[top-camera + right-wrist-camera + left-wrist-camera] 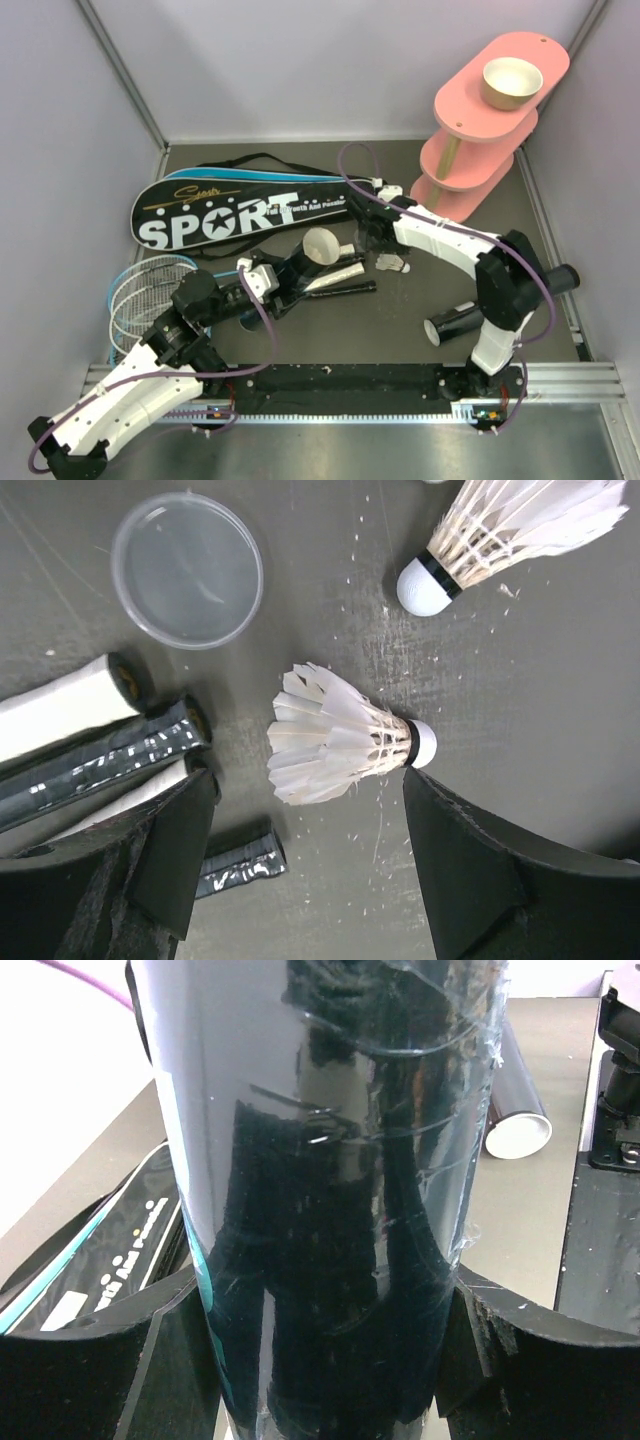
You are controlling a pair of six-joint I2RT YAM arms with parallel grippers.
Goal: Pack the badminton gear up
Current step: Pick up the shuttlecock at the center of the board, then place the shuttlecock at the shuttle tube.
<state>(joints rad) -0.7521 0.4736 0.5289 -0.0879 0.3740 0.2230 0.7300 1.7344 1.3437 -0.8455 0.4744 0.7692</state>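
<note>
**A:** Where do we stand with the packing?

**B:** Our left gripper (325,1350) is clamped around the black tube (320,1140). It holds the tube tilted off the tabletop (520,700), left of centre, with the open mouth facing the shuttlecocks.

**A:** And the right side?

**B:** Our right gripper (308,785) hangs wide open over a shuttlecock (340,745) lying on its side near the middle. One finger is on each side and neither touches it.

**A:** So we just close?

**B:** Not as we sit, we think. The shuttlecock lies along our closing line, feathers toward one finger and cork toward the other. Squeezing now would likely crush the skirt lengthwise. We would rather turn the wrist and pinch near the cork band, gently.

**A:** Anything in the way?

**B:** The racket handles (90,730) lie just beside one finger, so we come straight down and avoid snagging them. A clear lid (187,568) and a second shuttlecock (480,540) lie a little farther off.

**A:** Then into the tube?

**B:** Cork first seems the safer way, with the tube held steady.
</note>
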